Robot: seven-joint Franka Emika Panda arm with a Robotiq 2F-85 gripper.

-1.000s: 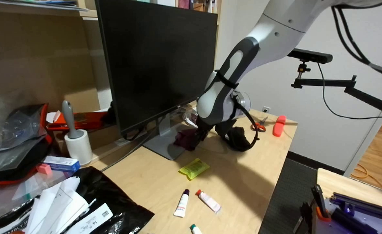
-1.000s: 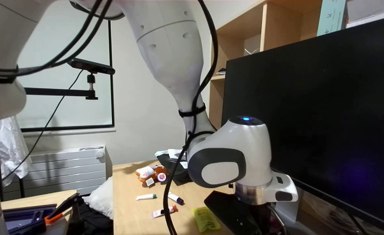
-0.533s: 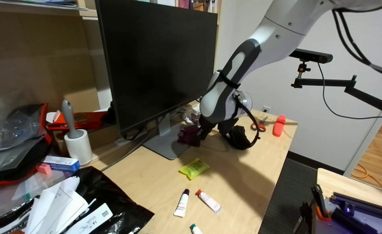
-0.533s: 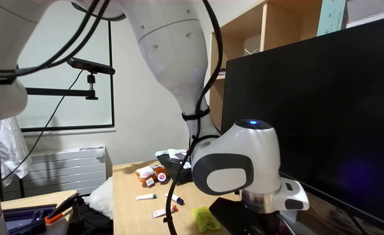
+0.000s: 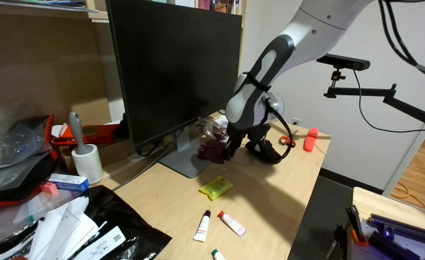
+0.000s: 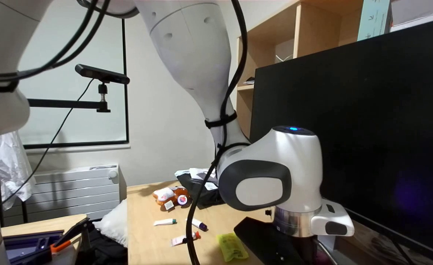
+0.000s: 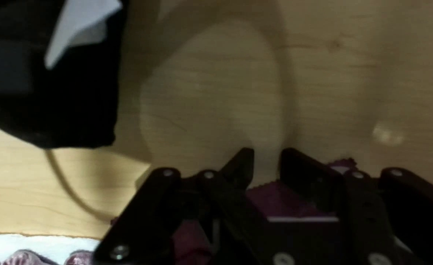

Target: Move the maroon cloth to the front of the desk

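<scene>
The maroon cloth (image 5: pixel 211 151) lies crumpled on the desk (image 5: pixel 266 213), at the edge of the monitor's foot. My gripper (image 5: pixel 228 154) is low over the desk, right against the cloth's side in that exterior view. In the wrist view the gripper (image 7: pixel 267 152) has its jaws partly apart, a narrow gap between the tips. Bare wood shows through that gap. Folds of the maroon cloth (image 7: pixel 281 200) show deeper between the fingers and behind them; no firm pinch on it is visible. The arm and the picture's lower edge hide the cloth in an exterior view (image 6: pixel 294 254).
A black lumpy object (image 5: pixel 265 151) sits beside the gripper, also large in the wrist view (image 7: pixel 73 106). The monitor (image 5: pixel 176 72) stands over its grey foot (image 5: pixel 185 164). A yellow-green packet (image 5: pixel 216 187), a purple-capped tube (image 5: pixel 202 225), scissors (image 5: pixel 288 140) and a red case (image 5: pixel 310 140) lie around.
The gripper has shifted right, toward the desk's far end in an exterior view, and its height is about the same. The cloth moved a little the same way at first, then stayed about where it is.
</scene>
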